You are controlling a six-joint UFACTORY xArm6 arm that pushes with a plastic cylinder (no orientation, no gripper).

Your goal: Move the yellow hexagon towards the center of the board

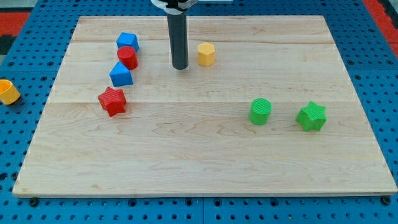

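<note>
The yellow hexagon (206, 54) sits on the wooden board (199, 149) near the view's top, a little right of the middle. My tip (180, 66) rests on the board just left of the hexagon, a small gap apart from it and not touching it. The dark rod rises straight up from the tip to the view's top edge.
A blue block (127, 42), a red cylinder (127, 57), a blue wedge-like block (121, 74) and a red star (112, 101) line up at the left. A green cylinder (260, 111) and a green star (311, 116) stand at the right. A yellow piece (8, 91) lies off the board, far left.
</note>
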